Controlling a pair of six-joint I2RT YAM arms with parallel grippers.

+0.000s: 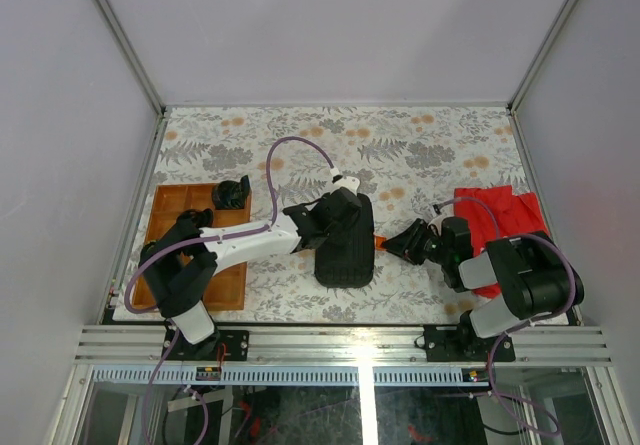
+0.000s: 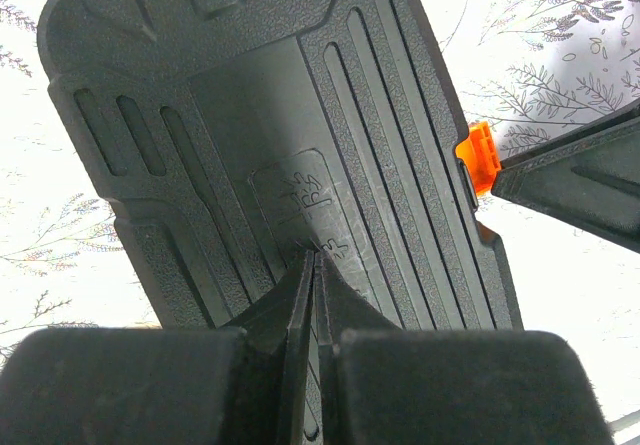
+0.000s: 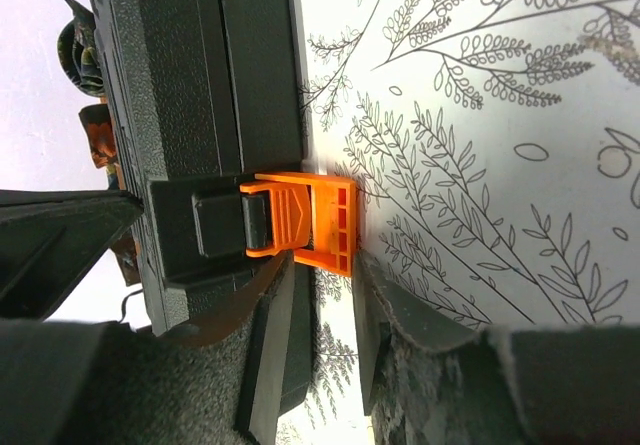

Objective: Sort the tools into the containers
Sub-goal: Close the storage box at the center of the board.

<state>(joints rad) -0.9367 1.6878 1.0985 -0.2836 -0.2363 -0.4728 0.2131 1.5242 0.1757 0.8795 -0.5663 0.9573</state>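
The black ribbed tool case [image 1: 346, 241] lies closed in the middle of the table. My left gripper [image 1: 322, 227] is shut, and its tips [image 2: 315, 261] rest on the case's ribbed lid [image 2: 280, 115]. The orange latch [image 3: 302, 221] sticks out from the case's right side [image 1: 380, 242] and also shows in the left wrist view [image 2: 479, 157]. My right gripper [image 1: 396, 244] is open with its fingertips [image 3: 330, 277] either side of the latch's outer end. The orange-brown wooden tray [image 1: 172, 205] sits at the left. No hand tool shows clearly.
A black object [image 1: 231, 195] sits at the tray's far right corner. A red cloth [image 1: 503, 215] lies at the right, partly under my right arm. The table has a leaf-patterned cover [image 1: 400, 150], and grey walls enclose it on three sides.
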